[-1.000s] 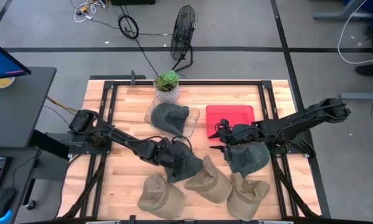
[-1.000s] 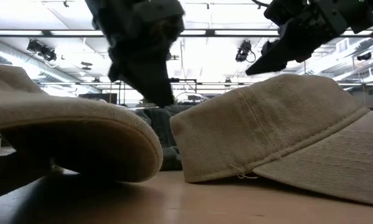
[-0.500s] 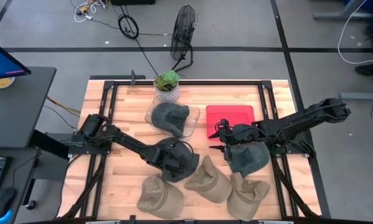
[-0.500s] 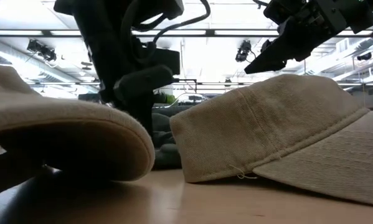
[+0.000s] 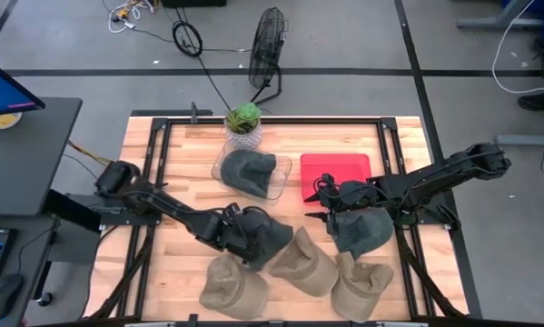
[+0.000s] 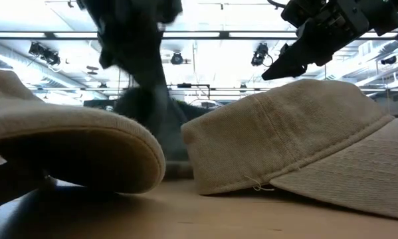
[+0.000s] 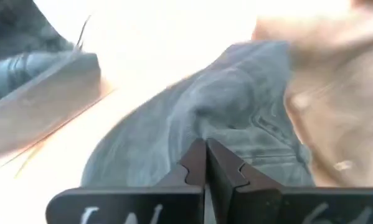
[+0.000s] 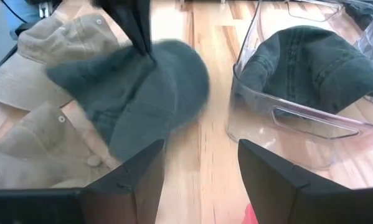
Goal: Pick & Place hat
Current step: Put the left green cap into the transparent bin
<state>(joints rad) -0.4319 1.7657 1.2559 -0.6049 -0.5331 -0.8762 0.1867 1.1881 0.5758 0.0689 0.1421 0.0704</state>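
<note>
A dark green hat (image 5: 264,238) lies at the table's middle front, partly against the tan hats (image 5: 303,263). My left gripper (image 5: 238,223) is shut on it at its left side. It also shows in the right wrist view, as the green hat (image 8: 136,99) with the left gripper (image 8: 146,46) above it. My right gripper (image 5: 321,205) hangs open to the right, at the far left edge of a second dark green hat (image 5: 362,230), touching nothing. A third green hat (image 5: 251,171) sits in a clear bin (image 5: 282,177). My left gripper pinches the hat's dark green cloth (image 7: 205,134) between its two shut fingers, at the crown's left edge (image 8: 151,62). The fingers come from the table's left, slanting down. The cloth rises to a peak at the pinch; the hat's right part rests low beside the tan hats.
Three tan hats (image 5: 235,286) (image 5: 361,283) line the near edge. A red tray (image 5: 335,173) sits behind my right gripper, next to the clear bin. A potted plant (image 5: 244,123) stands at the far edge. Bare wood (image 5: 176,168) lies at the far left.
My left gripper has shut on the dark green hat's cloth, then risen a little. The hat's crown has bunched up at the pinch. My right gripper has kept still.
</note>
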